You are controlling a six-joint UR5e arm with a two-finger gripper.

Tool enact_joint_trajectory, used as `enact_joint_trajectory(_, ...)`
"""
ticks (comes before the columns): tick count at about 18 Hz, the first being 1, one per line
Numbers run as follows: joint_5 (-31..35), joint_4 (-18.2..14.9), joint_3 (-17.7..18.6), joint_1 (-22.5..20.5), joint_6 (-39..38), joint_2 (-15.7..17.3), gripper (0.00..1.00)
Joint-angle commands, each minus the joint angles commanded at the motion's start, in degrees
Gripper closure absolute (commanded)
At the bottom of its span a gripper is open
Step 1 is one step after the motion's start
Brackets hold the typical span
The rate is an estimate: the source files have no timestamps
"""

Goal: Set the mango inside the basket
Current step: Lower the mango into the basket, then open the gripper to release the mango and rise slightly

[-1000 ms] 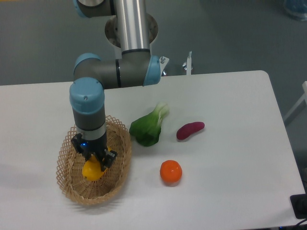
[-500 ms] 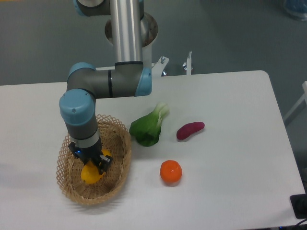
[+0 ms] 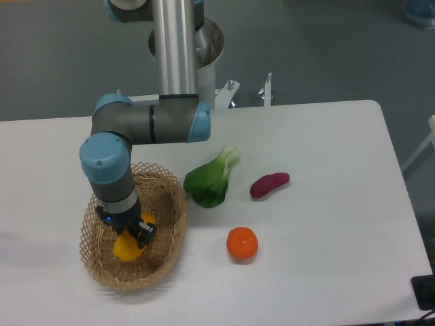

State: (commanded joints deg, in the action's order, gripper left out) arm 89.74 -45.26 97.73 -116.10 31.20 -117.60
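A smooth yellow mango (image 3: 128, 248) with an orange tinge lies inside the basket (image 3: 170, 248), low in its hollow and left of center, its upper part hidden from the camera. The basket, a large shallow oval of light tan wicker with an open lattice rim, sits on the left part of the white table, its long axis running roughly front to back.

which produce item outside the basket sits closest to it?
The green leafy vegetable, lying just off the basket's right rim. The purple sweet potato and orange lie farther right.
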Motion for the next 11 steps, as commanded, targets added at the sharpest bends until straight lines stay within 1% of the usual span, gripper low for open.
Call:
enact_joint_trajectory(2, 0.0, 0.0, 0.18, 0.0, -0.09, 0.0, 0.47)
enact_joint_trajectory(4, 0.0, 0.09, 0.09, 0.09, -0.09, 0.09, 0.37)
enact_joint_trajectory(5, 0.09, 0.09, 0.26, 0.09, -0.09, 0.09, 0.35)
enact_joint_trajectory(6, 0.18, 0.09, 0.18, 0.09, -0.17, 0.09, 0.31)
enact_joint_trajectory(7, 0.61, 0.09, -0.26, 0.09, -0.09, -0.09, 0.23)
enact_joint_trajectory(8, 1.31, 0.09, -0.26, 0.09, -0.09, -0.09, 0.1)
enact_joint_trajectory(9, 1.93, 0.09, -0.09, 0.09, -0.09, 0.0, 0.03)
enact_joint_trajectory(10, 2.11, 0.09, 0.0, 0.09, 0.0, 0.17, 0.0)
enact_joint_trajectory(11, 2.02, 0.09, -0.09, 0.09, -0.09, 0.26, 0.0)
